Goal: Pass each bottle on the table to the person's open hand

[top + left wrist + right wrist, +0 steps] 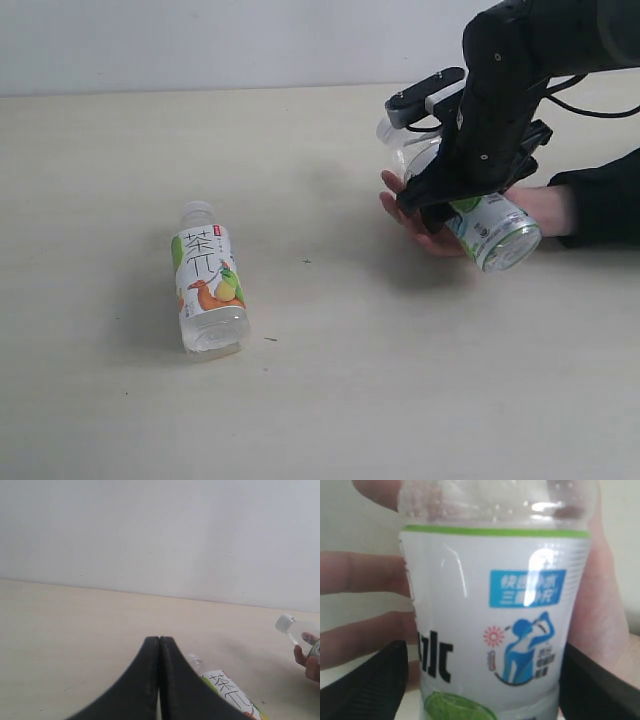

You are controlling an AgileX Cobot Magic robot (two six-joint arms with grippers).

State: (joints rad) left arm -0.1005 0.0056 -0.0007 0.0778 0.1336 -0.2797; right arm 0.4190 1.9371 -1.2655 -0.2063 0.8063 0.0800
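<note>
Clear plastic lime-label bottle (495,232) between right pincer's open jaws, resting on the person's open hand (430,236), cap away from the sleeve | fruit-label bottle (208,280) lying on the bench (400,400), cap toward far edge, nearer left pincer (159,680), jaws pressed together | fill levels unclear

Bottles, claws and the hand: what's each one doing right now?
Fruit-label bottle: lying on its side on the table, cap on.
Lime-label bottle: lying across the open palm, between the right claw's open jaws.
Person's hand: open, palm up, under the lime-label bottle.
Right claw: open around the lime-label bottle.
Left claw: shut, empty.
</note>
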